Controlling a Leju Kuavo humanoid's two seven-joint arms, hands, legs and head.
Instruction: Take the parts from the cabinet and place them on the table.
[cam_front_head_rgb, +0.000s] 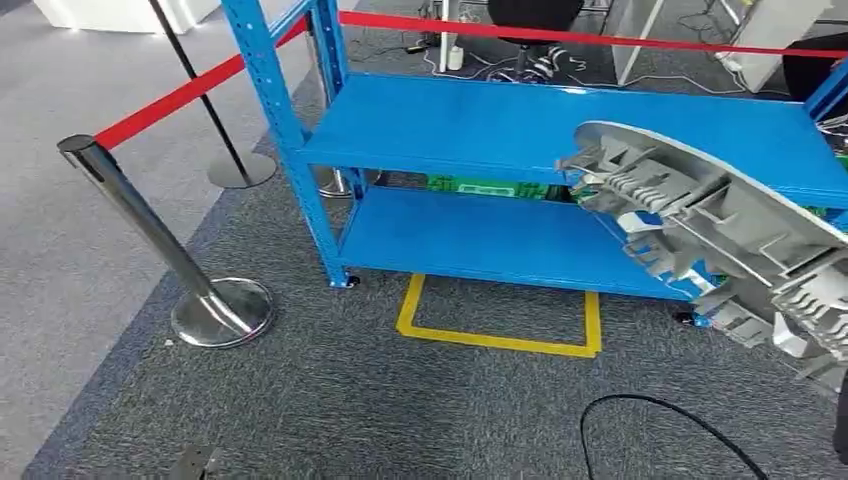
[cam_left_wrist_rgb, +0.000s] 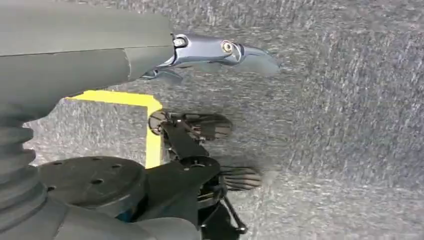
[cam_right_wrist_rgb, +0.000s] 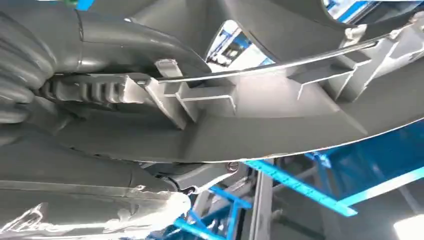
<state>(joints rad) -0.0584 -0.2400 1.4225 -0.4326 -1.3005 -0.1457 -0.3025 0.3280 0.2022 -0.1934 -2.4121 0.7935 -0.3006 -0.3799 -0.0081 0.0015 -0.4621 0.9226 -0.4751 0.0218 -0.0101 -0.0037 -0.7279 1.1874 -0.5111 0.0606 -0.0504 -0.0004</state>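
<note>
A large grey plastic part (cam_front_head_rgb: 720, 235) with ribs and clips hangs tilted in front of the right end of the blue cabinet (cam_front_head_rgb: 520, 125). In the right wrist view my right hand (cam_right_wrist_rgb: 60, 75) grips this part (cam_right_wrist_rgb: 280, 115) by a ribbed edge, with the thumb wrapped over it. My left hand (cam_left_wrist_rgb: 210, 55) hangs over the grey carpet, its fingers stretched out and holding nothing.
A chrome stanchion (cam_front_head_rgb: 215, 305) with a red belt (cam_front_head_rgb: 180, 95) stands left of the cabinet, and a second post (cam_front_head_rgb: 240, 170) stands behind it. A yellow tape rectangle (cam_front_head_rgb: 500, 335) marks the carpet before the lower shelf. A black cable (cam_front_head_rgb: 650, 410) loops at bottom right.
</note>
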